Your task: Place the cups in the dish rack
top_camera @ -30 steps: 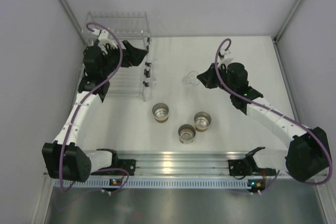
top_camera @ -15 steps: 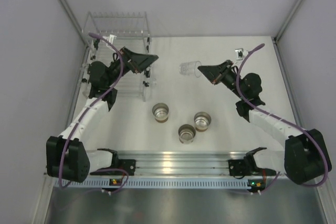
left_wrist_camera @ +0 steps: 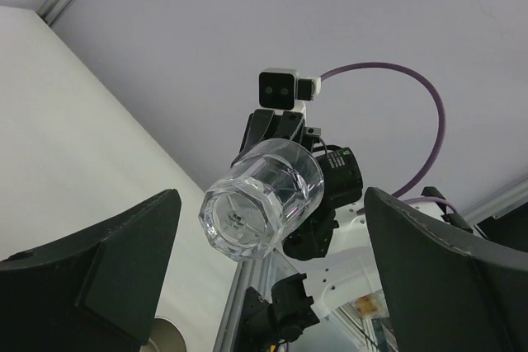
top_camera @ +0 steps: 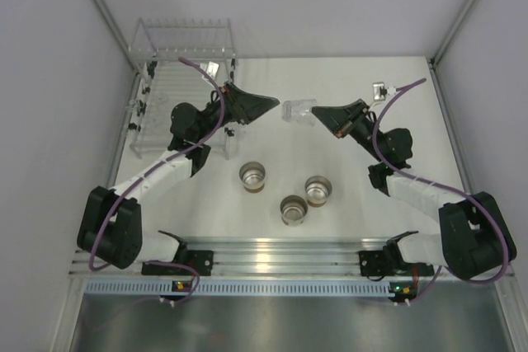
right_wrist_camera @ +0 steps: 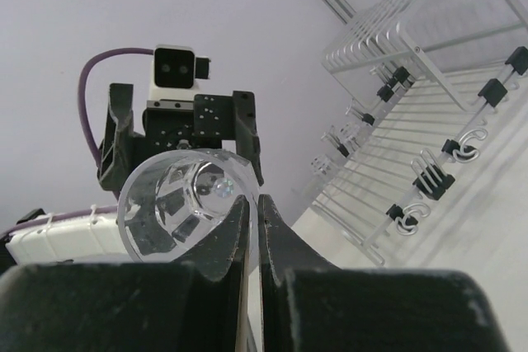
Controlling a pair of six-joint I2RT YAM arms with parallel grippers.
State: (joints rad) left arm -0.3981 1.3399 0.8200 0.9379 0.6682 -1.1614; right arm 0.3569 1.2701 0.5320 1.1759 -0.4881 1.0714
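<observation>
top view: right gripper holds a clear cup aloft, left gripper near it, dish rack far left, three silver metal cups on the table; left wrist view: left fingers spread wide, empty; right wrist view: right fingers pinch the cup's rim.

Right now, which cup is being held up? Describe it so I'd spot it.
Above the white table, look at the far middle, between the two black arms. There the right arm's fingers pinch a small clear plastic cup, tipped sideways in the air. Unlike the three silver metal cups standing nearer, it is see-through and lifted.
</observation>
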